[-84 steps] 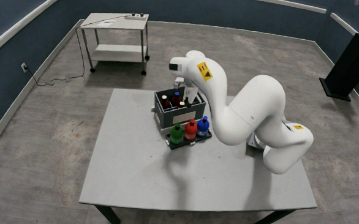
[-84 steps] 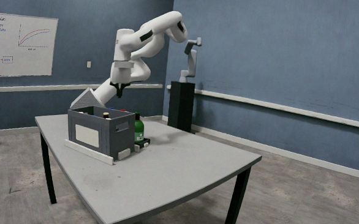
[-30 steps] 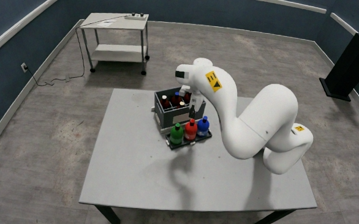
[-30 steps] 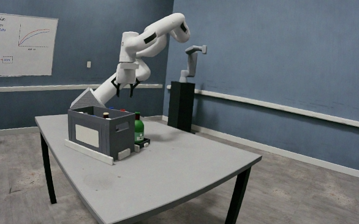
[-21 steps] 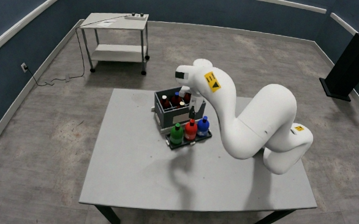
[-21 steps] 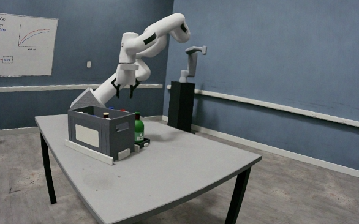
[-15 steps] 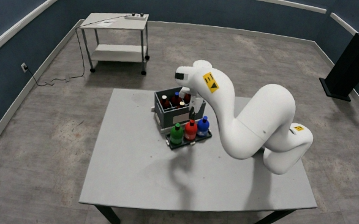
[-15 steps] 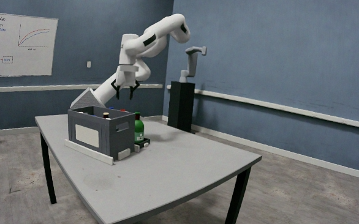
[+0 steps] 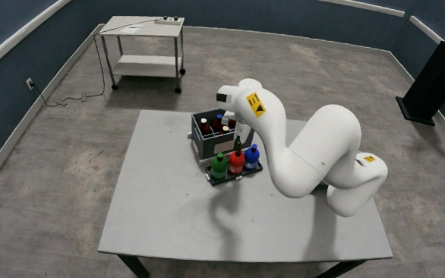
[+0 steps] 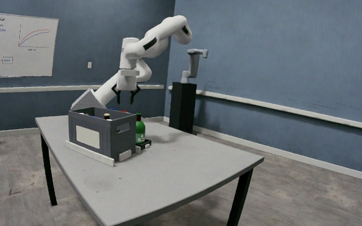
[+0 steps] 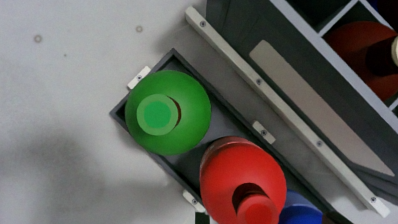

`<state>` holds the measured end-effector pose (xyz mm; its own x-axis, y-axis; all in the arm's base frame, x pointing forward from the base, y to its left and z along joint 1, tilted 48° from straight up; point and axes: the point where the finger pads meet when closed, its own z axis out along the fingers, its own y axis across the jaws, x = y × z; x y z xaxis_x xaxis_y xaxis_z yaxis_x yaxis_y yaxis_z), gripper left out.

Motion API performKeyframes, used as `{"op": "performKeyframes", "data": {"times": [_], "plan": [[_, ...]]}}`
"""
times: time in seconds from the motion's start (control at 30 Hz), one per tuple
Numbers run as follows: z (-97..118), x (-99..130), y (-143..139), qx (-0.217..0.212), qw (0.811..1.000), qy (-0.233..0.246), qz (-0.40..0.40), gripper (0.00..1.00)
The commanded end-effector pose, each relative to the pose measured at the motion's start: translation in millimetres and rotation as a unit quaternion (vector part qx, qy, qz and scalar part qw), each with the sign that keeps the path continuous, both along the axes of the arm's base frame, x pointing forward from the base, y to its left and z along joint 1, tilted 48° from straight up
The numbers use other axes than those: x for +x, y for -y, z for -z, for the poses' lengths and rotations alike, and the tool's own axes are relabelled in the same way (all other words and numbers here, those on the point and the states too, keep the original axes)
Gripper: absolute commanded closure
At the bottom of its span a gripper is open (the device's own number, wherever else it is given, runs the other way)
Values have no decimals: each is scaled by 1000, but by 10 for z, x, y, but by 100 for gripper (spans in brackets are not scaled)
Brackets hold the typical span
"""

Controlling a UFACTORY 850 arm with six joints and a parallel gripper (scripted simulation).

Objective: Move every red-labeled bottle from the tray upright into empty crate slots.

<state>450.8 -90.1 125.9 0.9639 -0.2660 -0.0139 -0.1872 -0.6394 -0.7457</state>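
the red bottle (image 9: pixel 236 161) stands mid-tray (image 9: pixel 213 181) between green (image 9: pixel 219 166) and blue (image 9: pixel 251 156) ones, beside the crate (image 9: pixel 200 142) on the desk (image 9: pixel 173 213). the hand (image 10: pixel 125 99) hangs above, fingers apart, empty. the bottle looks rigid, smooth, easily tipped; its narrow neck seems the safest hold.

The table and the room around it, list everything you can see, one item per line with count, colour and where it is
Table: one, grey, mid-room.
Crate: one, dark grey, on the table, holding several bottles.
Tray: one, black, beside the crate.
Green bottle: one, on the tray's end.
Red bottle: one, mid-tray.
Blue bottle: one, on the tray's other end.
Cart: one, white, far corner.
Whiteboard: one, on the wall.
Pedestal: one, black, by the wall.
Gripper: one, open, empty, above the tray.
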Motion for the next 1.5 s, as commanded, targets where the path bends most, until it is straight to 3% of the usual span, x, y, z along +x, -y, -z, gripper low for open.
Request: {"op": "performKeyframes", "data": {"times": [0.0, 1.47], "plan": [[45, 21, -45, 0, 1000, 1, 0, 34], [101, 42, -104, 0, 1000, 1, 0, 34]]}}
